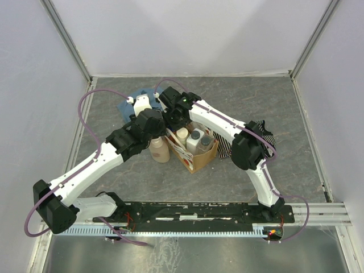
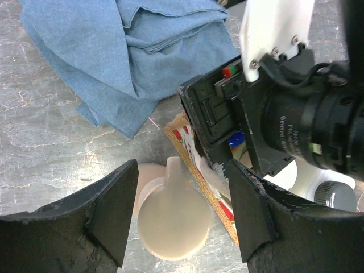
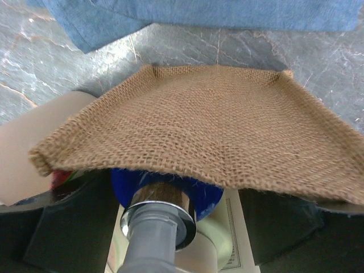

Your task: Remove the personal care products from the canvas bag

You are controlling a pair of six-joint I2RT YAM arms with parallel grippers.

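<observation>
The canvas bag (image 1: 200,160) stands mid-table with a cream-capped bottle (image 1: 182,135) and two grey-capped white bottles (image 1: 196,136) in it. The beige bottle (image 1: 160,150) stands on the table against the bag's left side. My left gripper (image 1: 153,131) is open just above it, its cream cap (image 2: 170,219) between the fingers. My right gripper (image 1: 175,120) reaches into the bag's far end. Its wrist view shows the burlap wall (image 3: 210,131) and a blue bottle with a chrome collar and grey cap (image 3: 159,222) between its spread fingers (image 3: 74,233).
A blue cloth (image 1: 126,104) lies behind the bag. It also shows in the left wrist view (image 2: 131,51). A black-and-white striped cloth (image 1: 265,134) lies to the right, under the right arm. Walls enclose the table.
</observation>
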